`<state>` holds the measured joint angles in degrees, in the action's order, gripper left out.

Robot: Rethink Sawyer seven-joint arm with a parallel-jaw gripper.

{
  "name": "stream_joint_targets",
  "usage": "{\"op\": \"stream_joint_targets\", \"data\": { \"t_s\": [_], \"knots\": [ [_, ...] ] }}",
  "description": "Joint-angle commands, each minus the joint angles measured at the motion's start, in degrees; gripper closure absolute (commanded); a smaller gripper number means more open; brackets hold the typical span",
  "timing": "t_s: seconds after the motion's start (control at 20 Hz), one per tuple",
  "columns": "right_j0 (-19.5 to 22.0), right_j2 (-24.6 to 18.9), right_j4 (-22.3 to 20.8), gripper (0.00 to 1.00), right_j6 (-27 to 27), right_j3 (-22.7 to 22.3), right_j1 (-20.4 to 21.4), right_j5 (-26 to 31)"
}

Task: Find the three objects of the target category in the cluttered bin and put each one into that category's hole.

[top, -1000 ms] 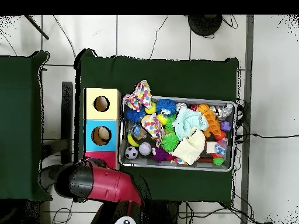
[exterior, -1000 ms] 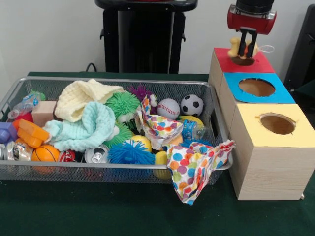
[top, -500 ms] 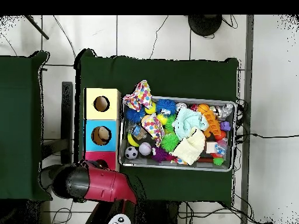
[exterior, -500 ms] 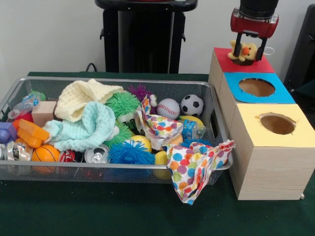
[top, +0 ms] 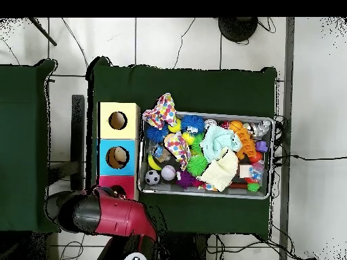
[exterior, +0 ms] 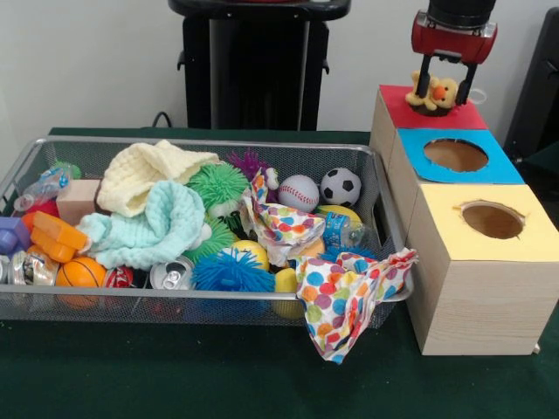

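We see the red and black gripper directly above the red-topped wooden box, its two dark fingers spread either side of a small yellow plush duck. The duck touches neither finger that we can resolve; it rests in the mouth of the red box's hole. One second ago the gripper stood slightly higher, with the duck half hidden between the fingers. The gripper is now slightly lower and slightly toward 3 o'clock, and the duck shows its full face. We judge that the release is complete but the duck has not dropped through; it may need a push.

Count of receptacles: three boxes in a row, the red-topped one at 12 o'clock, a blue-topped wooden box in the middle, a yellow-topped wooden box at 6 o'clock.

Count of contents in the silver wire-mesh bin, front view:
- Cloths: two polka-dot, one mint, one cream.
- Spiky rubber balls: two green, two blue, one purple.
- Sports balls: one baseball, one football, one small basketball.
- Cans: at least three visible.

We cannot identify further plush items in the bin.
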<state>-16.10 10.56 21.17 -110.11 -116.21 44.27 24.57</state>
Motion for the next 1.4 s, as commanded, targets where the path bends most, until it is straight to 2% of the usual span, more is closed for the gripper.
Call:
{"op": "stream_joint_targets", "data": {
  "t_s": [0.05,0.3,0.45,0.65,0.95,1.25,1.35,1.4],
  "knots": [
    [0.4,0.7,2.3,0.0,-15.6,4.0,2.3,8.8],
    [-0.2,2.0,1.7,0.0,-15.9,5.2,4.2,11.9],
    [-0.8,3.0,1.1,0.0,-15.6,5.7,4.2,11.0],
    [-1.0,4.4,-0.2,0.0,-15.1,7.2,4.0,13.9],
    [-1.1,3.4,0.6,0.0,-13.7,2.6,2.8,9.2],
    [-2.8,2.1,1.9,0.0,-14.1,-3.1,4.4,6.3],
    [-3.4,2.4,1.4,0.0,-14.0,-3.3,4.3,6.6],
    [-3.6,2.4,1.2,1.0,-13.4,-3.5,4.3,6.8]
  ]
}}
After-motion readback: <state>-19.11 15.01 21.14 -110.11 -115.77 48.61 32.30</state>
